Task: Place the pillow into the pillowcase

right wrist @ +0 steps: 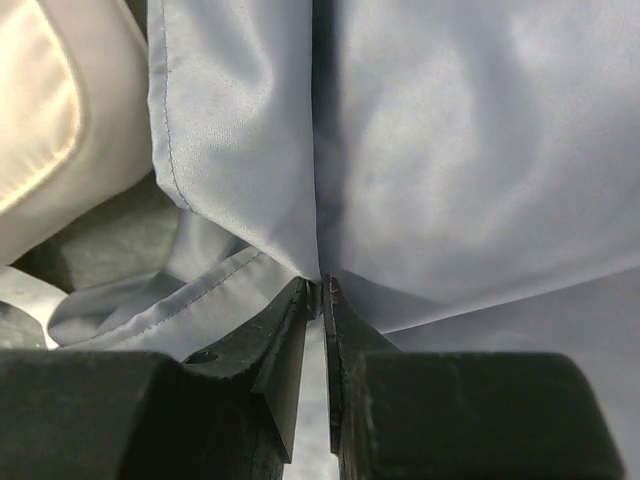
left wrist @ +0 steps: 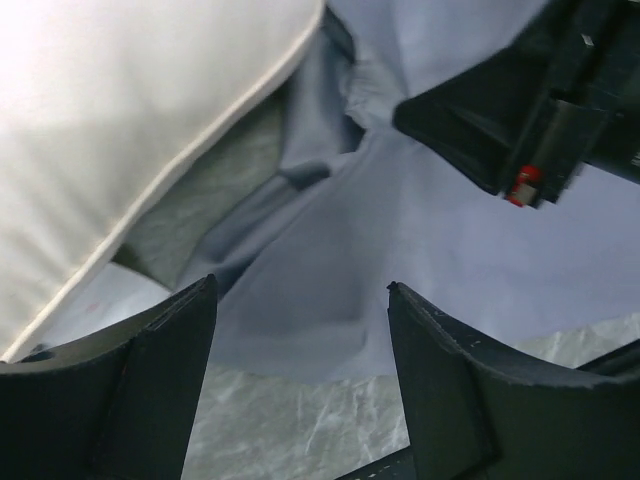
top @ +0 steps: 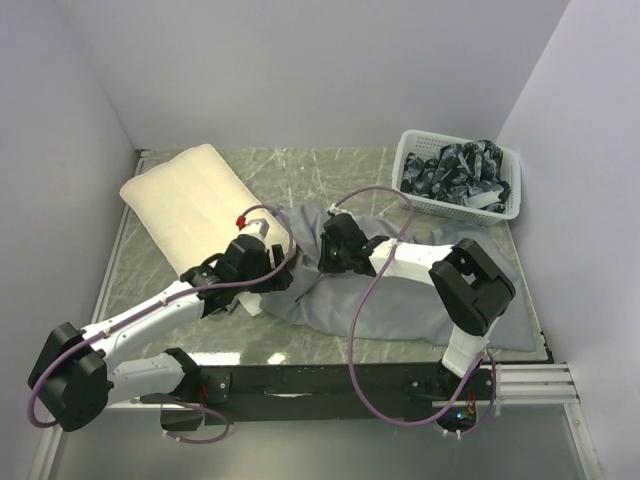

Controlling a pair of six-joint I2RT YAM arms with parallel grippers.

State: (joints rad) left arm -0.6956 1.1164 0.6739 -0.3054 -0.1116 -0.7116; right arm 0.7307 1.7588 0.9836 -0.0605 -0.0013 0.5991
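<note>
A white basket (top: 432, 205) sits at the worktop's (top: 300, 170) far right corner; dark patterned cloths (top: 460, 170) are being held inside.

We're looking down into a robot test cell, a lab bench and no home: plain pale walls (top: 300, 70) box in a marble-patterned tabletop (top: 330, 170) on three sides. The white-and-black left arm (top: 150, 310) and right arm (top: 410, 262) are bolted to a black rail (top: 320, 380) at its near edge, purple cables (top: 352, 330) looping loose. The only homely things we see are a cream pillow (top: 190, 205), a grey pillowcase (top: 400, 310) and a white plastic basket (top: 450, 208) of dark patterned cloth (top: 460, 170).
</note>
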